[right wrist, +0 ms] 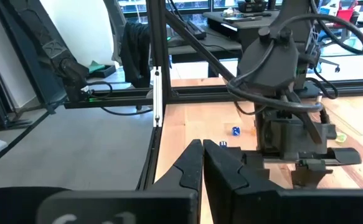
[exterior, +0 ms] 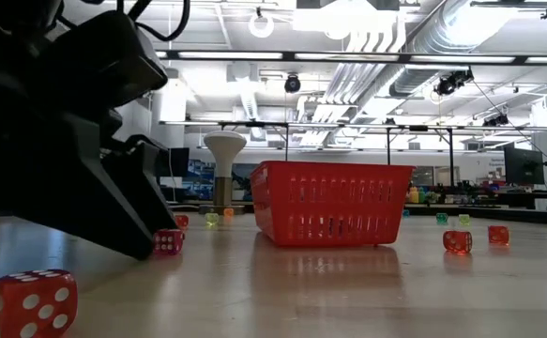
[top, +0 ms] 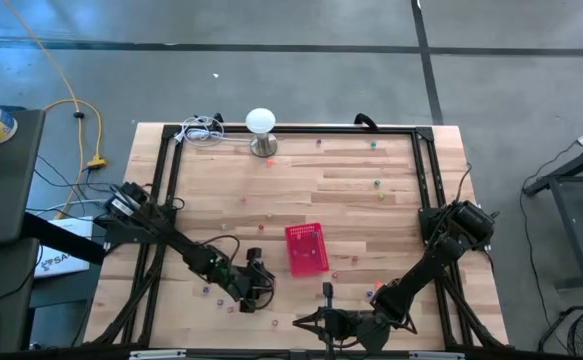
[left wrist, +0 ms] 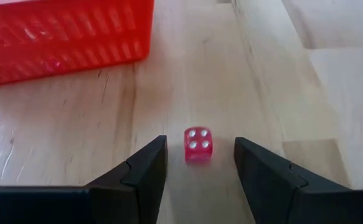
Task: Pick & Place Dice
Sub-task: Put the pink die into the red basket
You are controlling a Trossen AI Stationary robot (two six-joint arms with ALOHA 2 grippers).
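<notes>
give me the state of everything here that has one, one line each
left gripper: open, fingers either side of a pink die, not touching it
pink die: on the table, four up, not gripped
right gripper: shut, empty, near the table's front edge
basket: upright on the table; contents cannot be told
lamp: upright at the far edge
other dice: scattered loose on the table

The red basket (left wrist: 63,37) is cut off at the left wrist view's edge, its inside unseen.

One red basket (top: 306,248), one white lamp (top: 261,128), two arms, and many scattered dice (left wrist: 198,144).
</notes>
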